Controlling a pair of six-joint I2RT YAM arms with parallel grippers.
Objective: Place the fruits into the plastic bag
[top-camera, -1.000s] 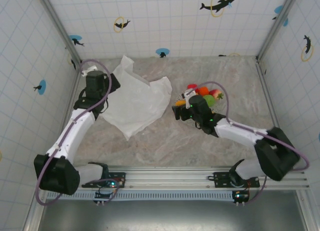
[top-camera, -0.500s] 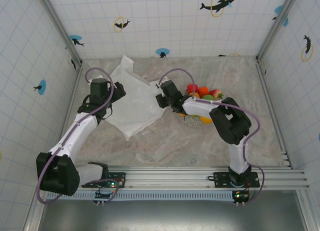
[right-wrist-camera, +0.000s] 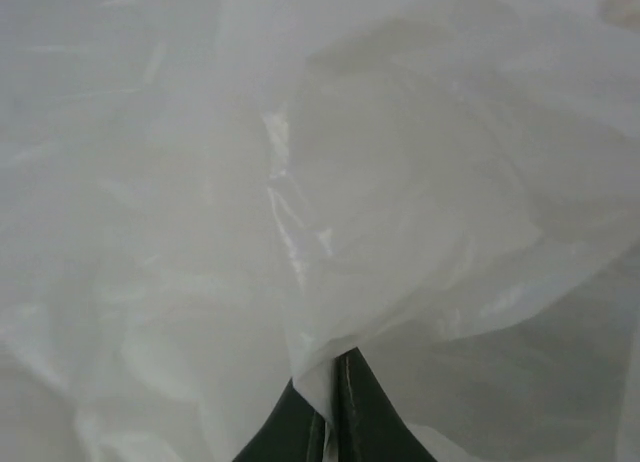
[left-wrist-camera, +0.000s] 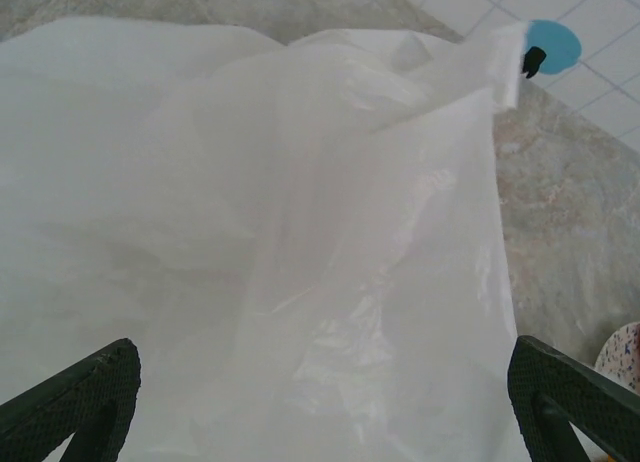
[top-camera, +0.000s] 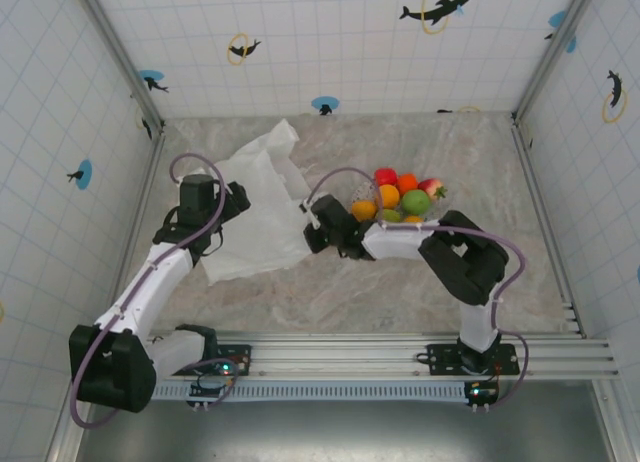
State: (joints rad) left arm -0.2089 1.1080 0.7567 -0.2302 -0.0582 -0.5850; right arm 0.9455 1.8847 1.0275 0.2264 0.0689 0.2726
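At the right edge of the plastic bag (top-camera: 255, 207) the right gripper (right-wrist-camera: 328, 367), just come over from the fruits (top-camera: 395, 197) piled to its right, is pinched closed on the film, left gripper (left-wrist-camera: 320, 354) wide open holding nothing at the other side, so nothing's bagged yet.

The crinkly white plastic bag (top-camera: 250, 207) lies bunched left of the heaped red, orange and green fruits (top-camera: 389, 195).
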